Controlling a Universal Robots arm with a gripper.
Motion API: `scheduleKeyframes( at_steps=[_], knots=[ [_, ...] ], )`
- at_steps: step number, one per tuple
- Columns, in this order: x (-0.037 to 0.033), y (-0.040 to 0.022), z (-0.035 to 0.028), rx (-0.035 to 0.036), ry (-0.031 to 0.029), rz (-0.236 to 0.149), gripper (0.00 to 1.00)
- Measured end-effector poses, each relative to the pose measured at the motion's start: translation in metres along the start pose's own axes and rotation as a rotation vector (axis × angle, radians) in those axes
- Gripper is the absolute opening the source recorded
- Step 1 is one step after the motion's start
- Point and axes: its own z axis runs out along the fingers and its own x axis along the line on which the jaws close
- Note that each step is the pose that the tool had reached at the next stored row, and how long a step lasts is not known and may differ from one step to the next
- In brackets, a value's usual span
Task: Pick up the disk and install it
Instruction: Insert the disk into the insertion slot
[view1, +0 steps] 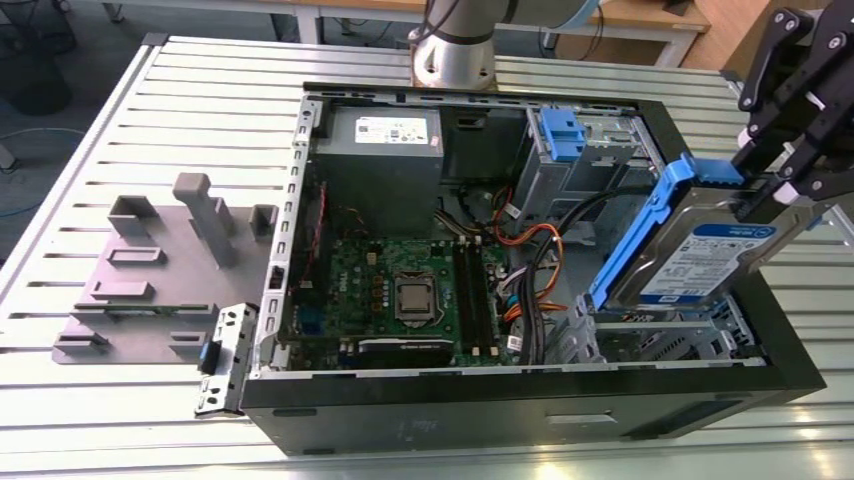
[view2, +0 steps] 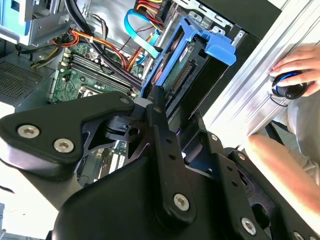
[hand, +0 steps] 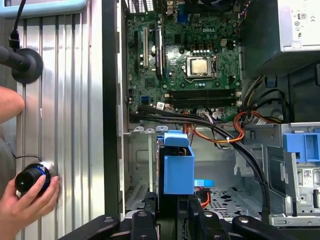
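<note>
Currently, the disk (view1: 694, 255) is gripped at its upper end by the clenched gripper (view1: 771, 192), its long axis tilted steeply downward from the fingers, and is suspended just above the drive cage (view1: 661, 335) at the exterior view's right of the computer case (view1: 534, 385).

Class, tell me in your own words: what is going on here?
The gripper holds the disk, tilted, above the open computer case, on the exterior view's right side. The disk is not yet seated in a bay. Beside the case, a person's hand rests on a round knob on the table.
</note>
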Motion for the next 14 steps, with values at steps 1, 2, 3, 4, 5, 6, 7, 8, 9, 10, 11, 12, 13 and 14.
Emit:
scheduleKeyframes(
  at_steps=[1,2,3,4,5,6,7,8,9,10,11,12,13,14],
  knots=[
    [0.0003,0.0000,0.0000,0.0000,0.0000,0.000,0.35],
    [0.0006,0.0000,0.0000,0.0000,-0.0001,0.000,0.35],
    [0.0007,0.0000,0.0000,0.0000,-0.0001,0.000,0.35],
    [0.0008,0.0000,0.0001,0.0000,-0.0002,0.000,0.35],
    [0.0009,0.0002,0.0002,0.0000,-0.0002,0.000,0.35],
    [0.0010,0.0004,0.0002,0.0000,0.0000,-0.001,0.35],
    [0.0011,0.0007,0.0004,0.0000,-0.0001,-0.001,0.35],
    [0.0012,0.0010,0.0005,0.0001,-0.0001,-0.001,0.35],
    [0.0012,0.0012,0.0006,0.0002,-0.0001,-0.002,0.35],
    [0.0012,0.0013,0.0007,0.0002,-0.0002,-0.002,0.35],
    [0.0012,0.0015,0.0007,0.0002,-0.0002,-0.002,0.35],
    [0.0012,0.0017,0.0007,0.0002,-0.0001,-0.002,0.35],
    [0.0012,0.0019,0.0007,0.0003,0.0001,-0.003,0.35],
    [0.0013,0.0022,0.0008,0.0003,-0.0001,-0.003,0.35]
  ],
)
